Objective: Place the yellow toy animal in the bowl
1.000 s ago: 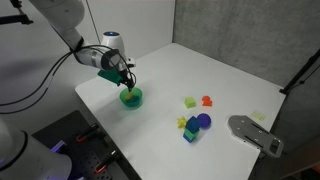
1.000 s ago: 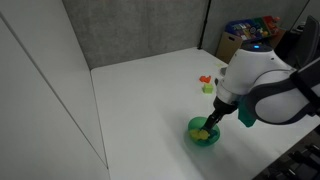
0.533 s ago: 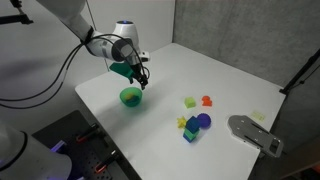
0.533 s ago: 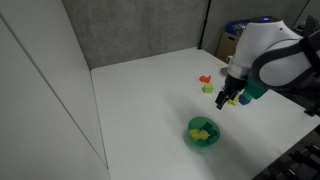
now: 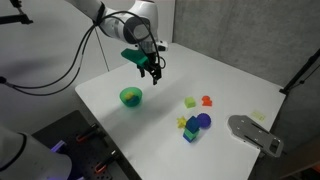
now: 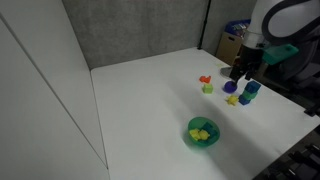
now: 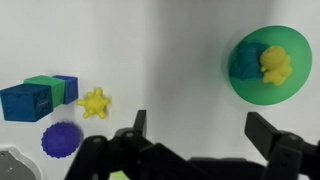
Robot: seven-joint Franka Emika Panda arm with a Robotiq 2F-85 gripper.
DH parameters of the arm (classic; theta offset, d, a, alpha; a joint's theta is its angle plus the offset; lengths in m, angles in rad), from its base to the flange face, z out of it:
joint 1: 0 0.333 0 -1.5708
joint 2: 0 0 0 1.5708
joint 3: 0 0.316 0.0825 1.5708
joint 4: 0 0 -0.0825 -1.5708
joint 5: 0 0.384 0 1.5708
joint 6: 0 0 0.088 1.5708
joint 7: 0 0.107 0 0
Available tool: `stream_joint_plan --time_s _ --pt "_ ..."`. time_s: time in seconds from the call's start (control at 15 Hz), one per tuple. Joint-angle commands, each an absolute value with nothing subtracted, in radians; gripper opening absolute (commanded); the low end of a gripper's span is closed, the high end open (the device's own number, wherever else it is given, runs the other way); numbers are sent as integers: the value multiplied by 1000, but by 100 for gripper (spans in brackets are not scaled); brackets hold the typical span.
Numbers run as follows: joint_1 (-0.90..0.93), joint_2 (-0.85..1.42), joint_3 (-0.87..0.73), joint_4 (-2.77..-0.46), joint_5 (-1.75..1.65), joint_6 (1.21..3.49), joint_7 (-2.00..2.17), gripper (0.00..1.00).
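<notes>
The green bowl (image 7: 266, 92) sits on the white table and shows in both exterior views (image 5: 125, 97) (image 6: 213, 139). The yellow toy animal (image 7: 275, 63) lies inside it next to a teal-blue piece (image 7: 243, 60); its yellow also shows in an exterior view (image 6: 200, 130). My gripper (image 7: 200, 135) (image 5: 152, 68) (image 6: 240, 70) is open and empty. It hangs high above the table, away from the bowl.
A yellow star-shaped toy (image 7: 94, 102), blue and green blocks (image 7: 35, 97) and a purple ball (image 7: 62, 138) lie in a group. An orange-red toy (image 5: 207, 100) and a pale yellow-green block (image 5: 190, 102) lie near them. A grey device (image 5: 255, 133) sits at the table edge.
My gripper has risen from the bowl and moved away across the table towards the group of toys. The yellow toy stays in the bowl.
</notes>
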State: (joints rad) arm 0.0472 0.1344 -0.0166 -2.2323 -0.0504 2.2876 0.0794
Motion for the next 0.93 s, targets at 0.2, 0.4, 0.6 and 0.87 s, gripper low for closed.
stream_joint_plan --time_s 0.2,0.4,0.6,0.87 --pt "12 -42 -16 -2143 -26 2005 45 100" --pt "1 -87 -19 -2075 -42 1876 75 100" --pt "-10 -105 -17 -2039 -57 1815 83 100" --pt "-9 -108 -16 -2061 -43 1838 64 100"
